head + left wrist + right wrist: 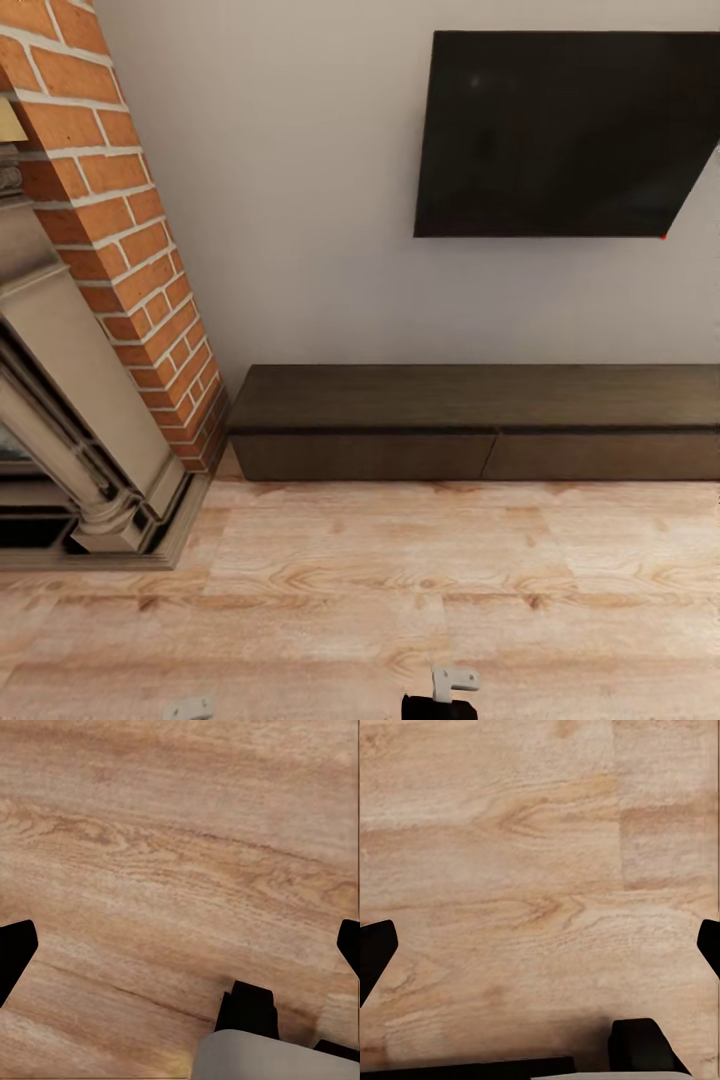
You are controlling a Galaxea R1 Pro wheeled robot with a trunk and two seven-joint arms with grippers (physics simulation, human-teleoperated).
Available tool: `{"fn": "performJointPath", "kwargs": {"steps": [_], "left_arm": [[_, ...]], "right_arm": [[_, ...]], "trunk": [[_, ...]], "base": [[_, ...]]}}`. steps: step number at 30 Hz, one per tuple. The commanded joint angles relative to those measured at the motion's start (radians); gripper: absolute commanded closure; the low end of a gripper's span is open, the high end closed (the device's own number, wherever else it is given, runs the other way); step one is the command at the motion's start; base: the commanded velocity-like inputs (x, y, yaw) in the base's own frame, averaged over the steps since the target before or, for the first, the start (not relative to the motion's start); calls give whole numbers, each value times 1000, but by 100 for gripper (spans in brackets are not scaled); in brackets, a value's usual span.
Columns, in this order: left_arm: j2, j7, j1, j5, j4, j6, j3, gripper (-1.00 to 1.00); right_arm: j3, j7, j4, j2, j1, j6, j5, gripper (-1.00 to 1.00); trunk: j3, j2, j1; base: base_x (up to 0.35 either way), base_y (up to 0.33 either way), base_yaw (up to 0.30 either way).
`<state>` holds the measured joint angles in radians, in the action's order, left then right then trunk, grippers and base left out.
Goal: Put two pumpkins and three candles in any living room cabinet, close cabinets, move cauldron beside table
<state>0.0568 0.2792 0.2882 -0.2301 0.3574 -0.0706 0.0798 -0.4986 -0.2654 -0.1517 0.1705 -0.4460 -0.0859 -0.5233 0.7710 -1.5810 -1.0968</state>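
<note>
Nearest the robot, both wrist views look straight down on the pale plank floor of grained light wood (180, 855). In the left wrist view, the left gripper (180, 945) has its two black fingertips (16, 945) at opposite edges of the picture, spread wide with bare floor between them and nothing held. The right wrist view shows the same for the right gripper (540, 945): its black fingertips (375, 949) stand far apart over the planks, holding nothing. In the head view, small grey and black parts of the robot (450, 690) show at the lower edge above the floor. Further on, at the floor's left side, stands a beige carved stone fireplace surround (70, 420), with a slanting column of red brick (120, 220) rising behind it. Just beside the brick's foot, along the far edge of the floor and against the pale grey wall (300, 200), runs the long low dark brown wood cabinet (480, 420); its flat top is bare and its two wide drawer fronts sit flush, closed. Above the cabinet's right part, a flat black screen (560, 135) hangs on the wall.
</note>
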Motion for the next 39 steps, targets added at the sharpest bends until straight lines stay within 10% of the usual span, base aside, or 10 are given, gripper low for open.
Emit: {"fn": "performJointPath", "kwargs": {"steps": [1,14,20,23,27,33,39], "left_arm": [[0,0,0,0,0,0,0,-100],[8,-3,0,-4,20,-37,-7,-100],[51,-30,-1,-13,333,-448,-16,-100],[70,-114,0,-13,535,-671,-31,-100],[77,-179,0,-11,674,-802,-81,-100],[77,-194,0,-13,709,-844,-100,-100],[75,-198,0,-15,714,-861,-101,-100]], "right_arm": [[0,0,0,0,0,0,0,-100],[4,-2,0,0,0,-2,-5,-100],[19,-28,-2,-8,0,12,-17,-100],[20,-146,-8,-8,0,16,-12,-100],[27,-279,-19,-19,-4,6,-19,-100],[204,-252,-163,-61,-3,1,-89,-100],[484,39,-262,-68,3,6,-107,-100]], "trunk": [[0,0,0],[0,0,0],[0,0,0],[0,0,0],[0,0,0],[0,0,0],[0,0,0]], "base": [[-124,-129,0],[-15,-15,0],[0,0,0],[0,0,0],[0,0,0],[0,0,0],[0,0,0]]}}
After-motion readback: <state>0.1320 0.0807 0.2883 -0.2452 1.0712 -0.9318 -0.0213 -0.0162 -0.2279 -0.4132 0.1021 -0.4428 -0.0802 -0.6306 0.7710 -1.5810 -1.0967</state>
